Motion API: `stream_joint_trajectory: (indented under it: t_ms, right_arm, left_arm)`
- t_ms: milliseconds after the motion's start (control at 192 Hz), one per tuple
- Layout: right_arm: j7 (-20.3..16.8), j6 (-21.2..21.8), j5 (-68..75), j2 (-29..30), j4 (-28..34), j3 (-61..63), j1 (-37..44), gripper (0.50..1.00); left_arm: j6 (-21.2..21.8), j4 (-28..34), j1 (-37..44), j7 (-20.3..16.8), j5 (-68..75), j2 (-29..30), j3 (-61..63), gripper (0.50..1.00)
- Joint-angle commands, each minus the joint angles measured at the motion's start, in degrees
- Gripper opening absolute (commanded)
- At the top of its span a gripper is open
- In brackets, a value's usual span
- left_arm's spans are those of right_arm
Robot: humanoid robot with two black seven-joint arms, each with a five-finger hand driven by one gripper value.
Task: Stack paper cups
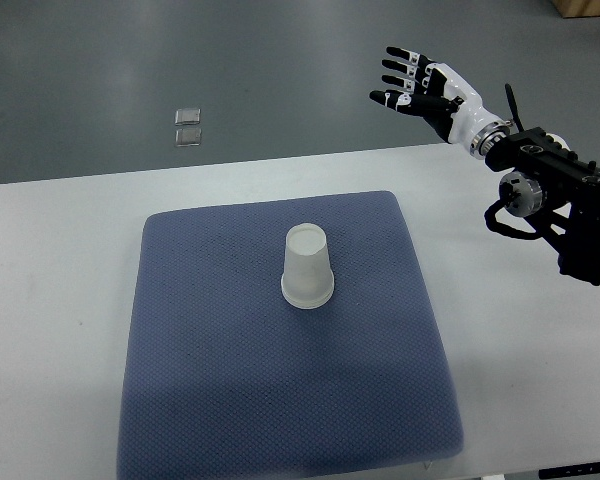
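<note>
A white paper cup (307, 266) stands upside down near the middle of the blue-grey mat (220, 380). It may be more than one cup nested; I cannot tell. My right hand (412, 82) is raised beyond the table's far edge at the upper right, well away from the cup. Its fingers are spread and hold nothing. The black forearm (560, 200) comes in from the right edge. The left arm does not show.
The mat lies on a white table (60, 260). Beyond the table's far edge is grey floor with two small clear squares (188, 127) on it.
</note>
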Motion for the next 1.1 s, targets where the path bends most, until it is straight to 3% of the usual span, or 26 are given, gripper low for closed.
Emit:
stream_joint_trajectory:
  t_ms: [0, 370, 1095]
  right_arm:
    - [-1.17, -1.05, 7.28, 0.00, -0.73, 0.03, -1.92, 0.895]
    - [-2.23, 0.09, 18.09, 2.37, -0.64, 0.29, -6.32, 0.905]
    - [0.06, -0.34, 18.17, 2.55, -0.64, 1.79, -7.20, 0.911]
  left_arm:
    - [0.00, 0.00, 0.00, 0.02, 0.02, 0.00, -0.02, 1.000]
    - [0.00, 0.00, 0.00, 0.02, 0.02, 0.00, -0.02, 1.000]
    - [0.00, 0.00, 0.00, 0.02, 0.02, 0.00, -0.02, 1.000]
